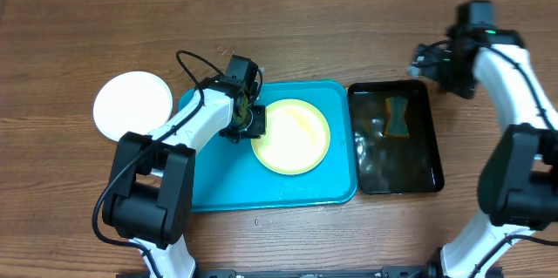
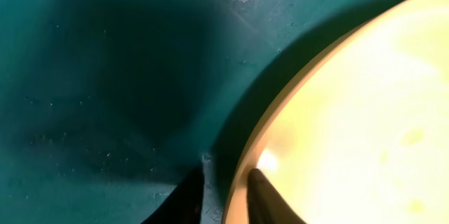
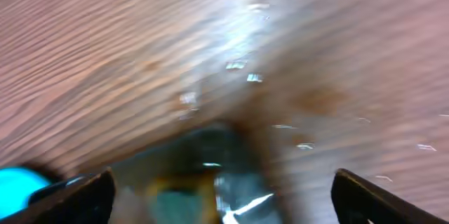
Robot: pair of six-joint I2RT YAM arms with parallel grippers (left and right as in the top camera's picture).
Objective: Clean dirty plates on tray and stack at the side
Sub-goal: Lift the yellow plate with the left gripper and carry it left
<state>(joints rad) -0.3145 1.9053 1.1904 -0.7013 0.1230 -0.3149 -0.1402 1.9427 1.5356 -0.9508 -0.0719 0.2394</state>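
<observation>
Pinches the rim of the pale yellow plate (image 1: 292,136) with the left tool (image 1: 248,123), jaws narrow. In the left wrist view, one finger (image 2: 184,199) down outside the rim, over the tray (image 2: 105,76); the other finger on the plate's face; rim caught between the two. Beyond the fingertips, the rest of that plate flat on the tray floor, about mid-tray, with a few faint pale spots on its glossy face. On the far side of this tool from the yellow plate, off the tray and on the bare table (image 1: 331,34), a white plate (image 1: 132,104), well apart from the fingers.

Holds the right tool (image 1: 425,58) spread wide and empty, raised over the table. Fingertips at the two lower corners of the right wrist view, blurred wood grain between them. Near this tool and not touching it, a black tray (image 1: 418,178) with a small sponge (image 1: 398,117) lying inside.
</observation>
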